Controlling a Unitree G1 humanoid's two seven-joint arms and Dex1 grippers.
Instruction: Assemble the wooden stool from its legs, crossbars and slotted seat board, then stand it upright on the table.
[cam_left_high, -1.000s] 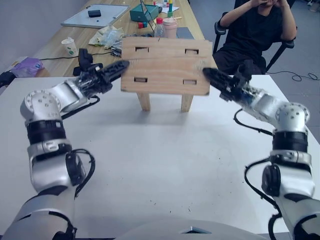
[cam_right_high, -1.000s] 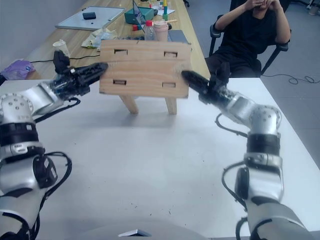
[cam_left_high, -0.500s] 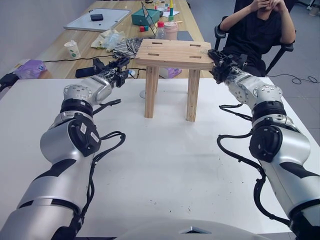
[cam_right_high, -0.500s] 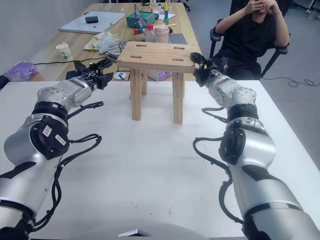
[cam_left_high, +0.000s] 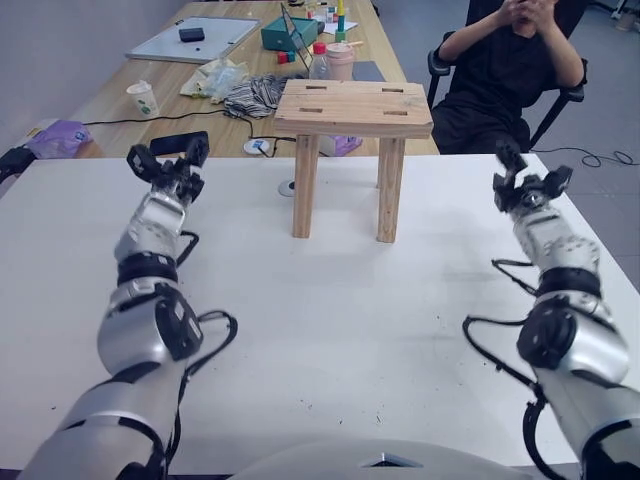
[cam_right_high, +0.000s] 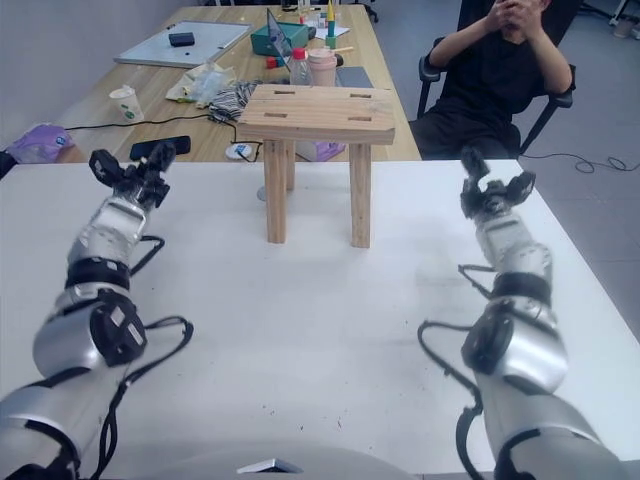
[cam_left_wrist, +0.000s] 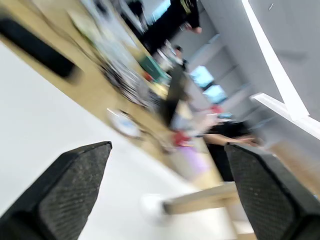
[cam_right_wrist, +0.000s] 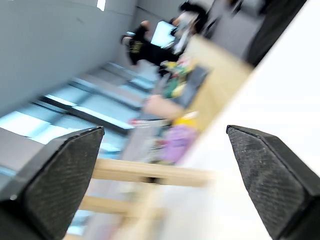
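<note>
The assembled wooden stool (cam_left_high: 352, 130) stands upright on the white table (cam_left_high: 330, 330), its slotted seat board (cam_left_high: 356, 107) on top and its legs (cam_left_high: 388, 200) on the tabletop near the far edge. My left gripper (cam_left_high: 166, 164) is open, well to the stool's left and apart from it. My right gripper (cam_left_high: 523, 176) is open too, out to the stool's right, holding nothing. In the left wrist view a stool leg (cam_left_wrist: 200, 201) lies between the open fingers (cam_left_wrist: 70, 185). The right wrist view shows the stool's legs (cam_right_wrist: 150, 175) past its pads (cam_right_wrist: 55, 175).
Behind the white table runs a wooden table (cam_left_high: 110, 95) with a paper cup (cam_left_high: 140, 97), a black phone (cam_left_high: 178, 143), cloths, bottles and a white board. A seated person (cam_left_high: 510, 60) in black is at the far right. A small white disc (cam_left_high: 286, 187) lies by the stool.
Both grippers have let go of the stool's seat and drawn back outward to either side, opening. The stool, tilted a second ago, now stands upright alone.
</note>
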